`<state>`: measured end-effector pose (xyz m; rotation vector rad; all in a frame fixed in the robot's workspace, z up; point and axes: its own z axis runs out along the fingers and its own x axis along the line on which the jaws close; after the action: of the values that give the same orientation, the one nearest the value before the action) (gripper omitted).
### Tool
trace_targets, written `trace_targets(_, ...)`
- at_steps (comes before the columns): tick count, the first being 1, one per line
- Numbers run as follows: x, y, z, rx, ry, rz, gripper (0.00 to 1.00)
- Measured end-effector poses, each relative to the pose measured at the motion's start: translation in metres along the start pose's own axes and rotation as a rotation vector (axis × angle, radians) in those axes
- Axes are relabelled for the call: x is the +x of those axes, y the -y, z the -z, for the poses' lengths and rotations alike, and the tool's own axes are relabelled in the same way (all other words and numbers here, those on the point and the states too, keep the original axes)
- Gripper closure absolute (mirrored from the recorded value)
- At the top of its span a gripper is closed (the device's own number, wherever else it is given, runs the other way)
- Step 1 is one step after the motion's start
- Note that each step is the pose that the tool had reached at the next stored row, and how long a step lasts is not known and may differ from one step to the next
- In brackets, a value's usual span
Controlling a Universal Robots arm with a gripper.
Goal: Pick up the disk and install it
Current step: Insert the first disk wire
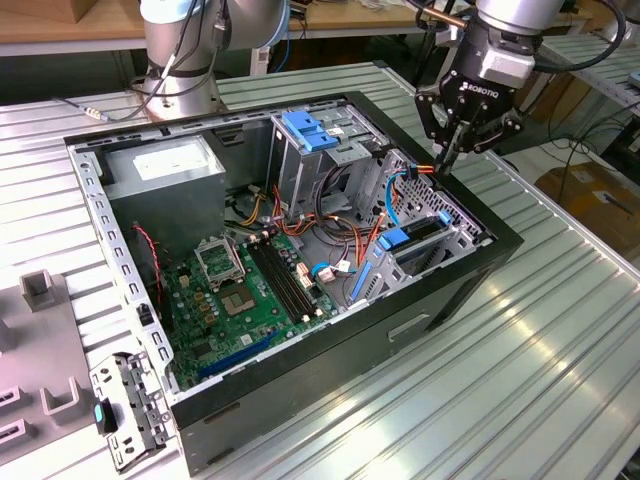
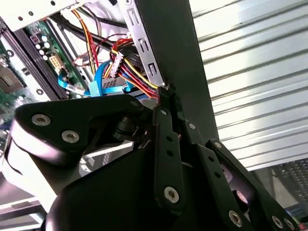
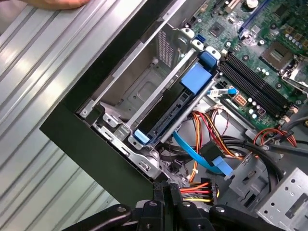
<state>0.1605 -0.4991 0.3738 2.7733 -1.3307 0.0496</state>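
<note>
The disk [image 3: 166,113] lies in the metal drive bay at the corner of the open computer case [image 1: 300,400]. Its dark body sits between the bay's rails, with a blue band [image 3: 196,79] at one end and a blue rail tip [image 3: 142,136] at the other. In the exterior view the disk [image 1: 415,240] is at the case's right side. My gripper [image 1: 452,155] hangs above the case's far right corner, behind the bay and apart from the disk. Its fingers [image 2: 166,103] are shut, tips down at a bundle of red, yellow and black wires [image 3: 195,190].
A tall grey cage with a blue tab [image 1: 305,130] stands mid-case, and a grey box with a white sticker [image 1: 165,165] sits at the far left. The green motherboard [image 1: 250,290] covers the near left part of the floor. A second arm's base [image 1: 180,50] stands behind. A loose bracket [image 1: 125,410] lies on the ribbed table.
</note>
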Motion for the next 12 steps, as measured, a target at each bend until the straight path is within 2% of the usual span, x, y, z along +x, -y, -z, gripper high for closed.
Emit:
trace_targets(2,0.0000,0.0000,-0.0002,-0.0018,0.0014,-0.031,0.83)
trace_targets(4,0.0000,0.0000,-0.0005,-0.0051,0.0040,-0.089,0.83)
trace_targets(6,-0.0001,0.0000,-0.0008,-0.0070,0.0056,-0.123,0.83)
trace_targets(12,-0.0026,-0.0036,-0.0010,-0.0083,0.0065,-0.145,0.83)
